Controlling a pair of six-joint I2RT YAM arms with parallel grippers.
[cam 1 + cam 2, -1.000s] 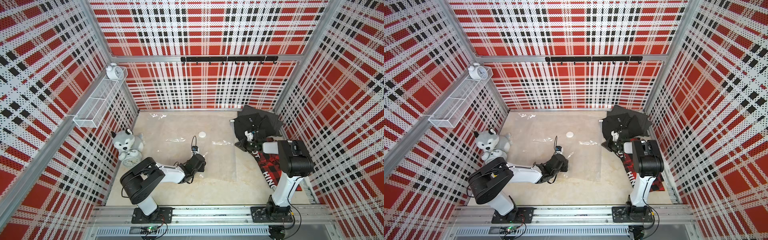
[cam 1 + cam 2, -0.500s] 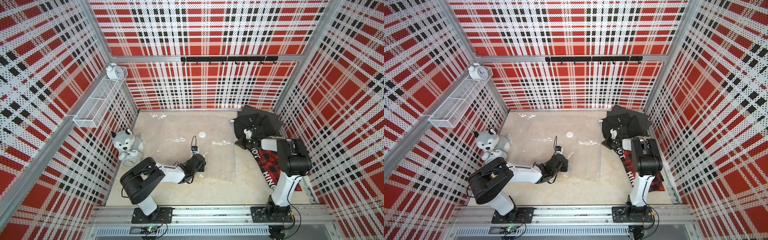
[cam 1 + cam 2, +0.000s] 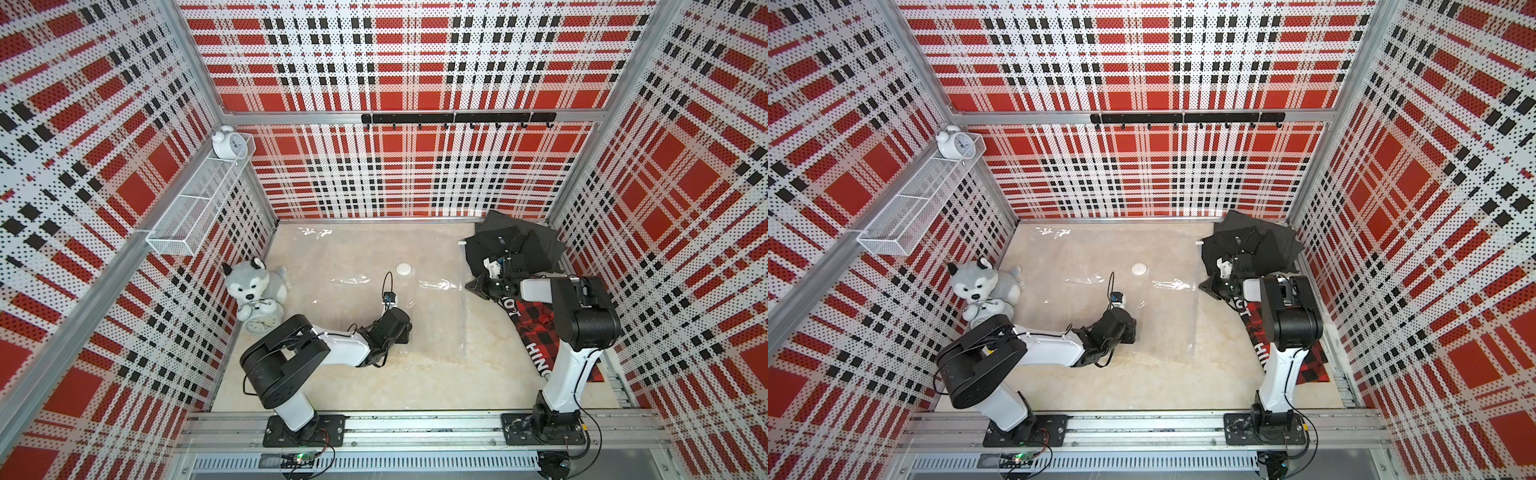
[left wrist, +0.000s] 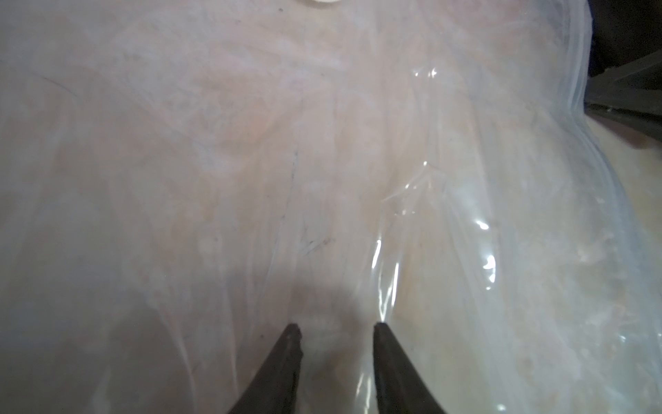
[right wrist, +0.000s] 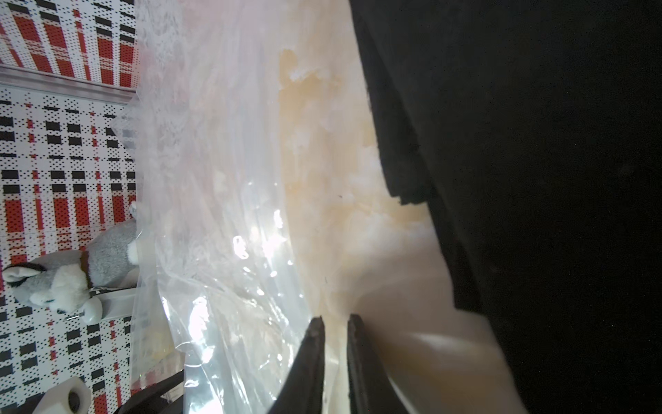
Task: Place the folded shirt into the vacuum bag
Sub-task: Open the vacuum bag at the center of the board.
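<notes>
The vacuum bag (image 3: 436, 316) (image 3: 1167, 316) lies flat and clear on the beige table, its white valve cap (image 3: 404, 269) near the middle. A black shirt (image 3: 515, 245) (image 3: 1250, 245) sits rumpled in the back right corner, just past the bag's right edge. My left gripper (image 3: 405, 330) (image 4: 336, 328) rests low on the bag's film (image 4: 465, 215), jaws partly apart and empty. My right gripper (image 3: 478, 286) (image 5: 335, 320) hovers at the bag's right edge beside the shirt (image 5: 537, 143), jaws a narrow slit apart. I cannot tell whether film (image 5: 215, 179) lies between them.
A red-and-black plaid cloth (image 3: 536, 332) with white letters lies under my right arm. A husky plush (image 3: 253, 282) and an alarm clock (image 3: 259, 322) stand at the left wall. A wire shelf (image 3: 199, 208) and a hook rail (image 3: 457, 118) hang on the walls.
My right arm has shifted slightly, carrying its gripper a little toward the bag's edge. The left arm has not visibly moved, but the bag's right edge has shifted slightly left.
</notes>
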